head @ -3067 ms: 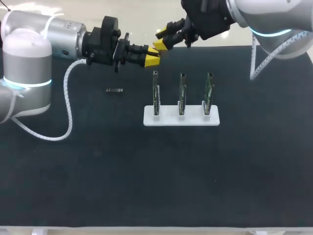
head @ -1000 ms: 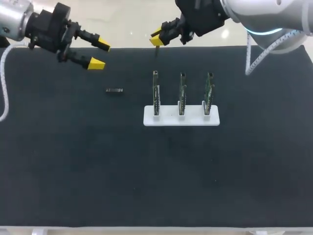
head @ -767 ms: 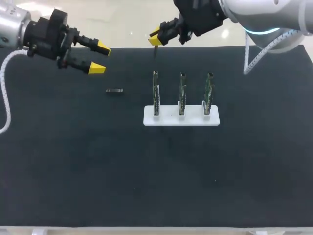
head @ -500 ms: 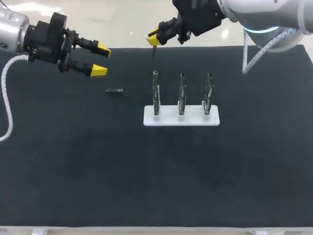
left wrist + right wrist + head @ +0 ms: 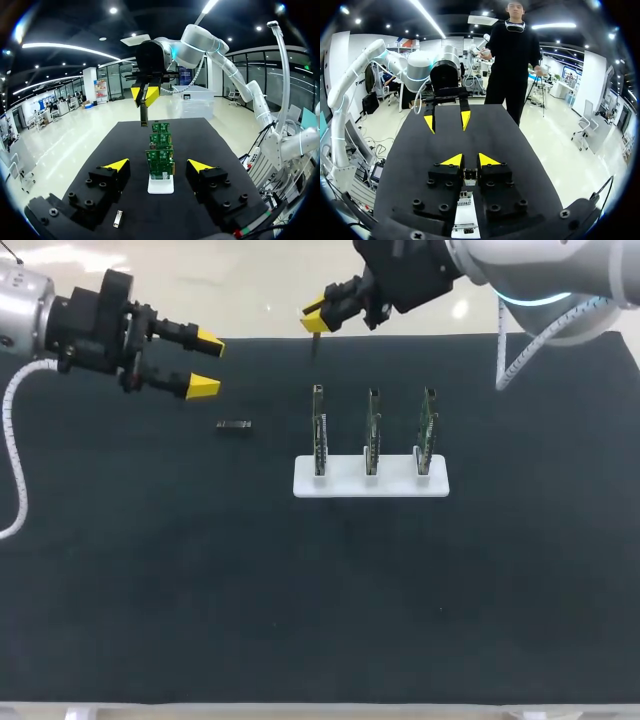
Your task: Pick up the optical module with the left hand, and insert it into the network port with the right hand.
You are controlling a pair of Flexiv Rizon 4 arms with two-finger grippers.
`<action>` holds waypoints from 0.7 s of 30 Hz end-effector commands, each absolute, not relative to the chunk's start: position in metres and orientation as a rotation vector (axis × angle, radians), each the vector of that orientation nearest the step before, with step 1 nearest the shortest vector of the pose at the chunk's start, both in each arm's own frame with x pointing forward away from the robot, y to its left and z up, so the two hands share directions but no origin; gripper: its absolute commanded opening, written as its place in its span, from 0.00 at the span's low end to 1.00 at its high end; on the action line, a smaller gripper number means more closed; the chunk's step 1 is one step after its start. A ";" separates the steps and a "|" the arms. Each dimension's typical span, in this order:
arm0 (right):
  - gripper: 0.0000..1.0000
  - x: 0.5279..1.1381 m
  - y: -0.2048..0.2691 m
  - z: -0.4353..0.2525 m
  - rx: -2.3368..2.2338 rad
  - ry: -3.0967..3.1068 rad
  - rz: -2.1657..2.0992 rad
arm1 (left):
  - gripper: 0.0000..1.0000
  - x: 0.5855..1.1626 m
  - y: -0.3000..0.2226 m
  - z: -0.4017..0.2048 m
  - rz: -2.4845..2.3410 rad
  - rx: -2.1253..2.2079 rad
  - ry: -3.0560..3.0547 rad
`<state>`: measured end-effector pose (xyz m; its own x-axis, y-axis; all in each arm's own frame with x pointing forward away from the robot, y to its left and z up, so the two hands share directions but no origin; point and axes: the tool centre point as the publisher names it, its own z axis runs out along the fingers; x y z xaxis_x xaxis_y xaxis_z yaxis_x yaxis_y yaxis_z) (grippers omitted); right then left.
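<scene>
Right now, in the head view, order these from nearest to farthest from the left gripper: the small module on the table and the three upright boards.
1. Small module, on the table near the left gripper.
2. Left board in the stand.
3. Middle board.
4. Right board, farthest.

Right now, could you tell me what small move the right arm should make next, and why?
Probably lower the right gripper toward the nearest board, lining up the module. It is shut on the module, which hangs above and behind that board, apart from it. The left gripper is open, off to the side.
</scene>
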<state>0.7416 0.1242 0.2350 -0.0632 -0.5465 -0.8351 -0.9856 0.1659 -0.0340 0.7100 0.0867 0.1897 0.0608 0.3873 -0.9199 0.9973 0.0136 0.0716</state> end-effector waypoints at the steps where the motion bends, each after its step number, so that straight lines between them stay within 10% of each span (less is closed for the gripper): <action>1: 0.00 0.744 0.116 0.233 -1.514 1.691 0.783 | 1.00 0.708 0.087 0.189 -0.917 1.499 1.452; 21: 0.00 0.733 0.068 0.207 -1.698 1.631 0.815 | 1.00 0.708 0.087 0.189 -0.917 1.499 1.452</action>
